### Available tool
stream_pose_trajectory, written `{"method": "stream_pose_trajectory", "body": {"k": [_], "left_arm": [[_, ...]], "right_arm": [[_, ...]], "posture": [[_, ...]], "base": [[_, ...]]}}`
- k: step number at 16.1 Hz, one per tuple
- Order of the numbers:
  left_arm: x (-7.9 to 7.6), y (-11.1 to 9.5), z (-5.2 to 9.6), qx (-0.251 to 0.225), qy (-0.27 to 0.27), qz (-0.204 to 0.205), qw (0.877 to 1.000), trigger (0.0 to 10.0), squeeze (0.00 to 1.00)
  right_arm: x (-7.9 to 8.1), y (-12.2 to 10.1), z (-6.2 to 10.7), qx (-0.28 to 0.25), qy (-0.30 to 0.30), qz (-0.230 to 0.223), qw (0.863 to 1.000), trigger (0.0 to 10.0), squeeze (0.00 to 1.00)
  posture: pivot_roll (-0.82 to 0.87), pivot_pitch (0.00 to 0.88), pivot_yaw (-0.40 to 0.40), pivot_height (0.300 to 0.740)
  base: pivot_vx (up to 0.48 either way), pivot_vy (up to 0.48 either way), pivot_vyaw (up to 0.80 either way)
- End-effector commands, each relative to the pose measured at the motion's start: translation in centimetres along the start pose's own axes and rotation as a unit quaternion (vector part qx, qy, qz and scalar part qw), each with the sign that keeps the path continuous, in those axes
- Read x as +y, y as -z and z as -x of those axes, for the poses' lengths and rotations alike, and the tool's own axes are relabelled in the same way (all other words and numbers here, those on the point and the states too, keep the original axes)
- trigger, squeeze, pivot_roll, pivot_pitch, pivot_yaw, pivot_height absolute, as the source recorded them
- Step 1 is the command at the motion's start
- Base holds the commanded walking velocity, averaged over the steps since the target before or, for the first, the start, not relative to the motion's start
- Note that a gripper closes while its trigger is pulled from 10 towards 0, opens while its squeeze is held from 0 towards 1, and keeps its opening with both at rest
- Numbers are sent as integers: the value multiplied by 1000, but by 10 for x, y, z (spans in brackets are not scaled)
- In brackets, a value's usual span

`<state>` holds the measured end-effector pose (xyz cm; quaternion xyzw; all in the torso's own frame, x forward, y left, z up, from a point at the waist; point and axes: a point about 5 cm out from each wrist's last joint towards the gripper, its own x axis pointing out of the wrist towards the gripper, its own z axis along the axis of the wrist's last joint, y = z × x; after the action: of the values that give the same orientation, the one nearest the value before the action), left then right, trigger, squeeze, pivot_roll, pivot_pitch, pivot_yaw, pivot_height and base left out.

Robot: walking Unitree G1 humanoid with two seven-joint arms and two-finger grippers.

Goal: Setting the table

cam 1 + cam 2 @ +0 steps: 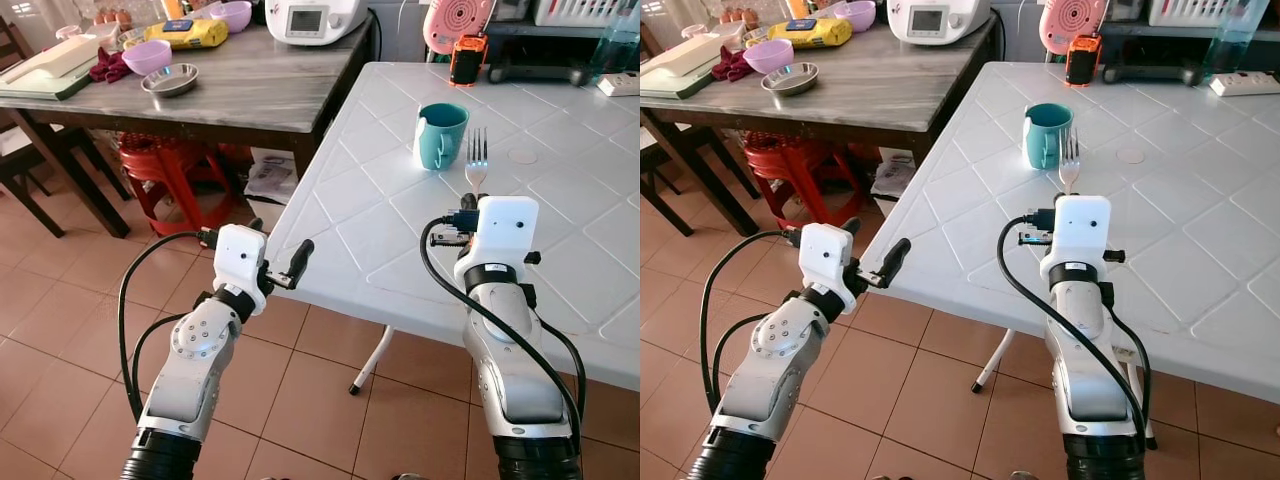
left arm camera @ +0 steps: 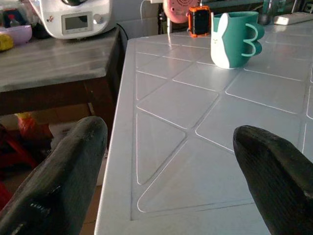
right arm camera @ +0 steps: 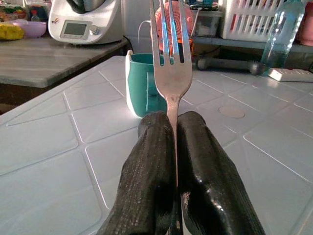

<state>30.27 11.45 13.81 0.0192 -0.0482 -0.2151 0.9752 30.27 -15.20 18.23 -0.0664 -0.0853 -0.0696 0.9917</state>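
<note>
Left end effector point(image 1: 300, 262) at table point(image 1: 380, 215) edge, fingers point(image 2: 63, 181) spread wide, nothing between them. Teal mug point(image 1: 440, 135) stands mid-table, just ahead of my right side. Right end effector point(image 3: 176, 147) clamped tight on fork point(image 3: 168, 54), tines pointing forward, held above table near mug. My worry: thin handle pinched low, fork may pivot or slip on lowering; tines could knock mug if I push too far forward.

Silver fork point(image 3: 170, 73), tines forward, pinched between black fingers point(image 3: 151, 166), teal mug point(image 1: 440, 135) upright on white table point(image 1: 380, 215)
</note>
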Motion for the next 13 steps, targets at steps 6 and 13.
{"method": "stream_pose_trajectory", "body": {"k": [6,13], "left_arm": [[1,4,2,10,3,1,1000,10000,0],[1,4,2,10,4,-2,1000,10000,0]], "right_arm": [[1,-5,0,-7,2,-5,1000,10000,0],[3,-4,0,-6,0,-9,1000,10000,0]], "posture": [[-147,100,119,740],[-145,102,121,740]], "base": [[0,177,-756],[0,303,-773]]}}
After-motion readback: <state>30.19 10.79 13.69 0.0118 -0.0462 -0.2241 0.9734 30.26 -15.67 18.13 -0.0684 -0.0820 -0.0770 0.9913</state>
